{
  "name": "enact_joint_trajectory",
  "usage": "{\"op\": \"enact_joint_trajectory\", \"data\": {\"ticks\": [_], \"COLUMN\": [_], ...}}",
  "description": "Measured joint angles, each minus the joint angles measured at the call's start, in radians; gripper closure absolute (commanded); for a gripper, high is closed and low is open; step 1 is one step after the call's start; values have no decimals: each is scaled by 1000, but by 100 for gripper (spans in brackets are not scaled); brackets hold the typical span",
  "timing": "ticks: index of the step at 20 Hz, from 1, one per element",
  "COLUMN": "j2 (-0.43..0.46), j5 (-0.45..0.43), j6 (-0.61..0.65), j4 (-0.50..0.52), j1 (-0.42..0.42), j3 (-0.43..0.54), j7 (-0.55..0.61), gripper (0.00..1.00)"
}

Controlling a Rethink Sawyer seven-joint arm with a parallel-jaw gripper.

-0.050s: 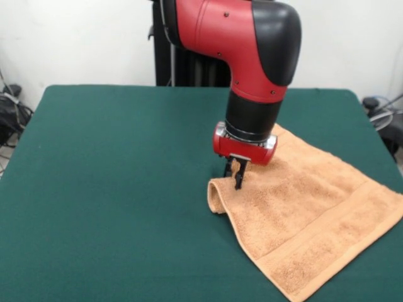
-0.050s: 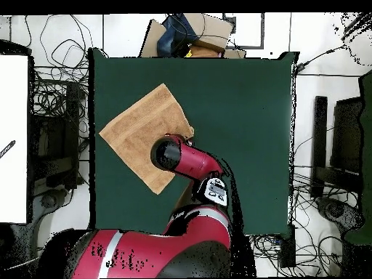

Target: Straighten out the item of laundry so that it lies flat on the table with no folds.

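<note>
The gripper stood at the orange-tan terry towel's curled-up corner, its fingers closed on the raised fabric there. The rest of the towel lay spread on the green table, toward one side edge, beside the arm.

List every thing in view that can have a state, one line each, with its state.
Towel: spread mostly flat on the table, one corner curled up and folded at the hand.
Hand: lowered onto the towel's curled corner, fingers close together; grip cannot be confirmed.
Arm: reaching down over the towel.
Table: green top, towel lying at one side.
</note>
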Motion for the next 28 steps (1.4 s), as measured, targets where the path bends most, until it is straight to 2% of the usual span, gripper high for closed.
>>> {"op": "enact_joint_trajectory", "data": {"ticks": [28], "j2": [6], "j5": [10], "j6": [0], "j4": [-8], "j1": [53], "j3": [-42], "j7": [0], "gripper": [100]}}
